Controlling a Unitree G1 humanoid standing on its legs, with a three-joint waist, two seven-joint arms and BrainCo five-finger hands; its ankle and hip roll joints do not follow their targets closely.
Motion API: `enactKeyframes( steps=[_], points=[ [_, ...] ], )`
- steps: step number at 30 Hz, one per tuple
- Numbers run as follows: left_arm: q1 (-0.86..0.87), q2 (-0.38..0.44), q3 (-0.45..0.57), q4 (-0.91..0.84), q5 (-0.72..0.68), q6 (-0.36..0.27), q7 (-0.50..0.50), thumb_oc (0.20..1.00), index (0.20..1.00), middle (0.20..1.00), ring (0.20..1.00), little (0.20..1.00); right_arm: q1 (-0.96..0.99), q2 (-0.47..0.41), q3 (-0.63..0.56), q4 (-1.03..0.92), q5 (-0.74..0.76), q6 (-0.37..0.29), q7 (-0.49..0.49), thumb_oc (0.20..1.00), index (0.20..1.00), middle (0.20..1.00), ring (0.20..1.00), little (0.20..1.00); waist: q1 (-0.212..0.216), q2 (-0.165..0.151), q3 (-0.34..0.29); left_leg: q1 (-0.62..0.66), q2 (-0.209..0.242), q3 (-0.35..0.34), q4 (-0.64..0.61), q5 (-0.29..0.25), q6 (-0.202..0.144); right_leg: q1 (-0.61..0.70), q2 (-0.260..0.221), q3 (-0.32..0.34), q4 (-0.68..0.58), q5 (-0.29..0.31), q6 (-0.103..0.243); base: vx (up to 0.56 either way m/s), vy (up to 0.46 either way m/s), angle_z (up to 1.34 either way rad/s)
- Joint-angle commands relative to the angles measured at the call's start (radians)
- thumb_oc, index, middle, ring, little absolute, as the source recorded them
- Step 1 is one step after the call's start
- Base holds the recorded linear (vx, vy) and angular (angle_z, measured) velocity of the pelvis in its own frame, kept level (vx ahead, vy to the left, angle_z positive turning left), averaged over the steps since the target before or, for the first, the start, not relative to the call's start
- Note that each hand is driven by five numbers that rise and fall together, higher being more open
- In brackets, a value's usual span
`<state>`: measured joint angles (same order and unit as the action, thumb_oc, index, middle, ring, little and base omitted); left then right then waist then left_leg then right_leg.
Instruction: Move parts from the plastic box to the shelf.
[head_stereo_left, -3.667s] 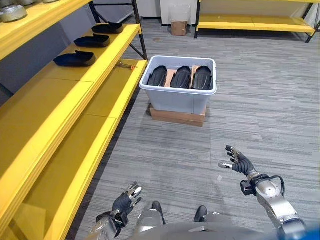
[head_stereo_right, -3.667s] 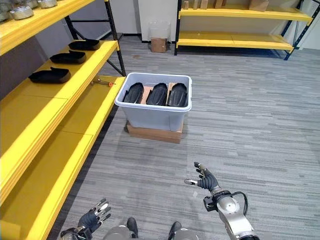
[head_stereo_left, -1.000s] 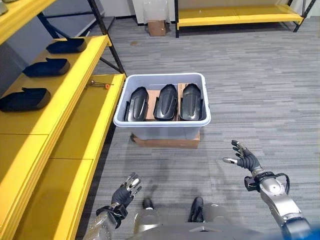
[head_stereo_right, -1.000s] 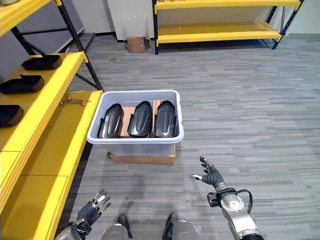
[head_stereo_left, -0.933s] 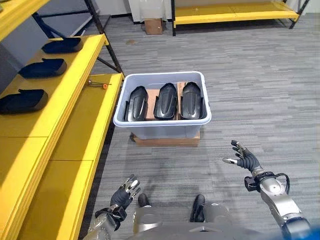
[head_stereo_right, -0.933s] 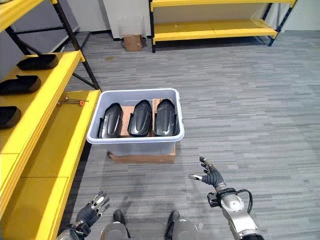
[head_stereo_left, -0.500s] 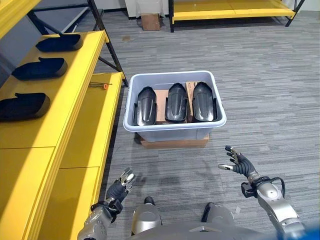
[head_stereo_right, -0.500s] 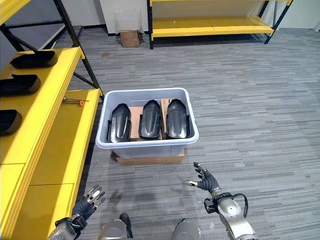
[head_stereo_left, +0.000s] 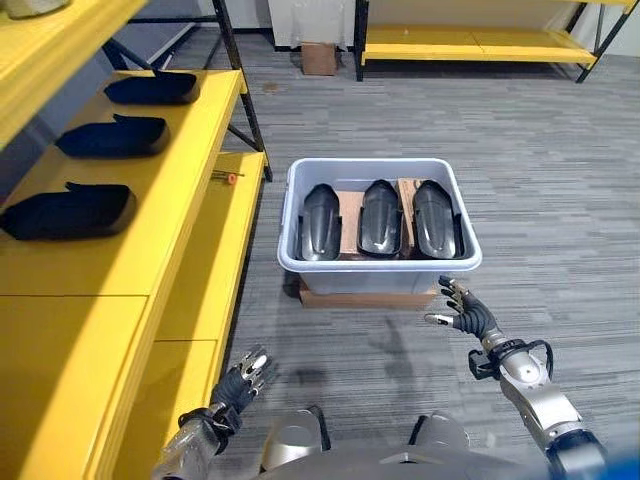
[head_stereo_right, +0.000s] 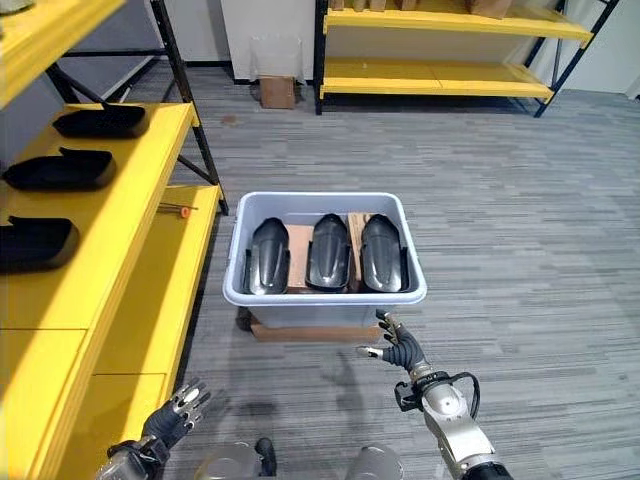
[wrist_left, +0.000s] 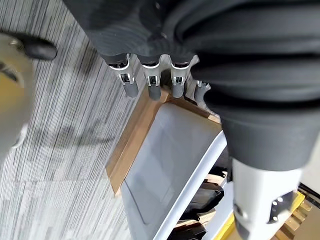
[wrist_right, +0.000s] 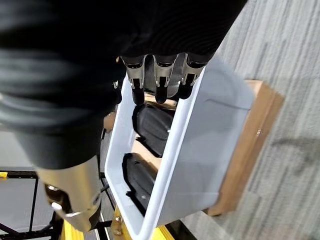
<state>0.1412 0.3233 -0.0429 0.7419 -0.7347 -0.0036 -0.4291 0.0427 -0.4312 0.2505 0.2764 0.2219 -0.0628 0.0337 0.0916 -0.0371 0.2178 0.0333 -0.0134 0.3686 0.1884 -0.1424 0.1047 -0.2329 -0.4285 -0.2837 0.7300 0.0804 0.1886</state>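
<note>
Plastic box (head_stereo_left: 380, 270) is sitting on a flat cardboard slab (head_stereo_left: 365, 298) on the grey floor (head_stereo_left: 540, 180), and everything here is placed relative to that box. Three black parts are lying side by side inside it: one toward the shelf side (head_stereo_left: 321, 222), one in the middle (head_stereo_left: 380, 217), one on the far-from-shelf side (head_stereo_left: 437, 219), with brown cardboard (head_stereo_left: 346, 222) showing between them.

Right hand (head_stereo_left: 468, 317) is hovering just in front of the box's near wall, at the corner away from the shelf, fingers (wrist_right: 157, 85) spread and relaxed, grasping nothing (wrist view is showing the fingertips just over the box rim, not on a part). Left hand (head_stereo_left: 244, 378) is hanging low, well in front of the box and toward the shelf side, fingers (wrist_left: 150, 82) loosely extended, empty too.

Yellow shelf (head_stereo_left: 150, 250) is running alongside the box. Three more black parts are resting on its upper board: the nearest (head_stereo_left: 68, 211), the middle one (head_stereo_left: 112, 136), the farthest (head_stereo_left: 152, 88). On the lower board, level with the box's far edge, a small tool with an orange tip (head_stereo_left: 227, 177) is lying. Beyond the box, a small cardboard carton (head_stereo_left: 319, 58) is standing on the floor, and another yellow rack (head_stereo_left: 470, 40) is lining the back of the room.
</note>
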Motion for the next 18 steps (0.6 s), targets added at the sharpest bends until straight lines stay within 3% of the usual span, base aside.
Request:
enactKeyframes(
  steps=[1,4,5,6,8,9,11,15,18],
  points=[
    [0.035,0.013,-0.022,-0.087,-0.010,-0.033,-0.008,1.000,1.000,1.000,1.000,1.000,-0.010,-0.005,-0.009,-0.054,-0.015,-0.065,0.002,1.000,1.000,1.000,1.000,1.000,-0.013,0.044,0.015,0.048,-0.038,-0.031,-0.093,-0.009,0.046,-0.066,0.063,-0.048,0.306,0.033,0.040,0.05,0.018,-0.31],
    [0.044,0.019,-0.043,-0.095,-0.016,-0.040,-0.008,1.000,1.000,1.000,1.000,1.000,-0.014,-0.003,-0.013,-0.069,-0.007,-0.058,0.001,1.000,1.000,1.000,1.000,1.000,-0.028,0.044,0.039,0.100,-0.021,-0.023,-0.103,-0.038,0.017,-0.155,0.021,-0.081,0.170,0.111,0.048,0.08,-0.081,-0.21],
    [0.041,0.021,-0.048,-0.094,-0.022,-0.041,-0.004,1.000,1.000,1.000,1.000,1.000,-0.015,-0.003,-0.016,-0.073,-0.008,-0.057,0.007,1.000,1.000,1.000,1.000,1.000,-0.033,0.042,0.045,0.108,-0.015,-0.014,-0.107,-0.031,0.010,-0.155,0.018,-0.100,0.088,0.136,0.034,0.14,-0.175,-0.02],
    [0.032,0.026,-0.060,-0.092,-0.028,-0.035,0.002,1.000,1.000,1.000,1.000,1.000,-0.017,-0.004,-0.021,-0.080,-0.008,-0.052,0.015,1.000,1.000,1.000,1.000,1.000,-0.046,0.032,0.058,0.130,-0.013,-0.022,-0.109,-0.045,-0.007,-0.144,0.021,-0.103,-0.071,0.164,0.036,0.15,-0.207,-0.08],
    [0.021,0.029,-0.081,-0.086,-0.021,-0.037,0.008,1.000,1.000,1.000,1.000,1.000,-0.012,-0.005,-0.028,-0.087,-0.001,-0.048,0.019,1.000,1.000,1.000,1.000,1.000,-0.060,0.017,0.069,0.155,-0.008,-0.057,-0.096,-0.078,-0.034,-0.119,0.034,-0.064,-0.328,0.191,0.053,0.28,-0.291,-0.05],
    [0.018,0.031,-0.094,-0.089,-0.023,-0.033,0.017,1.000,1.000,1.000,1.000,1.000,-0.011,-0.003,-0.032,-0.090,-0.003,-0.045,0.019,1.000,1.000,1.000,1.000,1.000,-0.068,0.003,0.072,0.147,-0.010,-0.071,-0.086,-0.069,-0.040,-0.110,0.035,-0.044,-0.447,0.215,0.041,0.26,-0.292,0.23],
    [0.027,0.033,-0.113,-0.096,-0.011,-0.038,0.015,1.000,1.000,1.000,1.000,1.000,-0.001,0.002,-0.041,-0.094,-0.009,-0.042,0.011,1.000,1.000,1.000,1.000,1.000,-0.077,0.000,0.080,0.144,0.003,-0.105,-0.055,-0.082,-0.051,-0.082,0.046,0.011,-0.564,0.214,0.045,0.22,-0.264,0.41],
    [0.069,0.037,-0.111,-0.101,0.019,-0.051,-0.019,1.000,1.000,1.000,1.000,1.000,0.025,0.010,-0.047,-0.083,-0.017,-0.055,-0.003,1.000,1.000,1.000,1.000,1.000,-0.072,-0.022,0.079,0.122,0.008,-0.133,0.016,-0.105,-0.061,0.021,0.054,0.039,-0.621,0.206,0.061,0.30,-0.268,0.45],
    [0.090,0.043,-0.096,-0.108,0.028,-0.033,-0.043,1.000,1.000,1.000,1.000,1.000,0.041,0.010,-0.050,-0.067,-0.032,-0.072,-0.001,1.000,1.000,1.000,1.000,1.000,-0.060,-0.038,0.067,0.101,0.016,-0.139,0.065,-0.114,-0.072,0.075,0.041,0.020,-0.609,0.180,0.065,0.30,-0.227,0.37]
  ],
)
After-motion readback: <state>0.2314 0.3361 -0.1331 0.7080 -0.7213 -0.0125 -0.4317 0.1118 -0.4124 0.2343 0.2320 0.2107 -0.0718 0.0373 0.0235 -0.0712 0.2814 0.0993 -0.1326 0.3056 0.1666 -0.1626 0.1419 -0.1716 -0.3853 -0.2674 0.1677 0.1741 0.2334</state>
